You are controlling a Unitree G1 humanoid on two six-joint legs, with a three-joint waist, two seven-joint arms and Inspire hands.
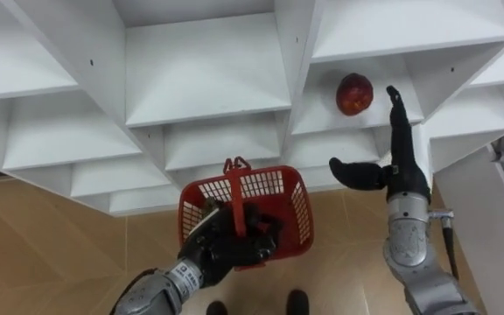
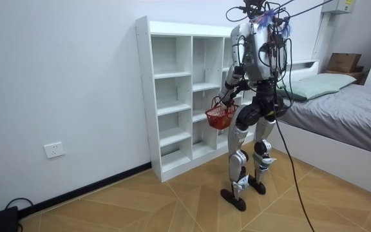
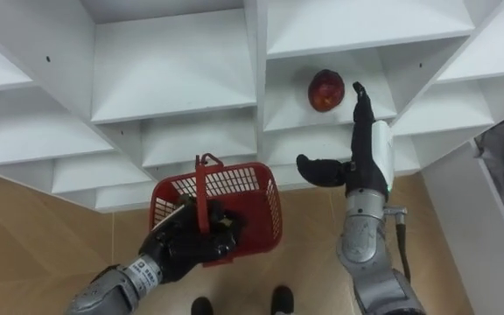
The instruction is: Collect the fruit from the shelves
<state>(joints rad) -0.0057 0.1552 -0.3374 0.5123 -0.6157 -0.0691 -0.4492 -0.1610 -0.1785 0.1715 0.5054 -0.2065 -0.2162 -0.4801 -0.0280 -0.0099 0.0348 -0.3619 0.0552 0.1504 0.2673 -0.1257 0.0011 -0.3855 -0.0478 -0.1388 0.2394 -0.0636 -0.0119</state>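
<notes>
A red fruit (image 1: pixel 354 94) (image 3: pixel 325 90) lies on a shelf of the white closet (image 1: pixel 204 105), in the second column from the right. My right hand (image 1: pixel 390 157) (image 3: pixel 357 149) is open, fingers straight and pointing up at the shelf, its tips just right of the fruit and apart from it. My left hand (image 1: pixel 226 241) (image 3: pixel 191 241) is shut on the handle of a red plastic basket (image 1: pixel 278 206) (image 3: pixel 248 201), held below the shelves. In the room view I stand facing the closet (image 2: pixel 179 96) with the basket (image 2: pixel 220 116) at waist height.
The closet has several open white compartments. Wooden floor (image 1: pixel 42 245) lies below. A bed (image 2: pixel 346 116) stands on the room view's right, close at my right side, and its white frame edge (image 1: pixel 497 219) shows at the right of the eye view.
</notes>
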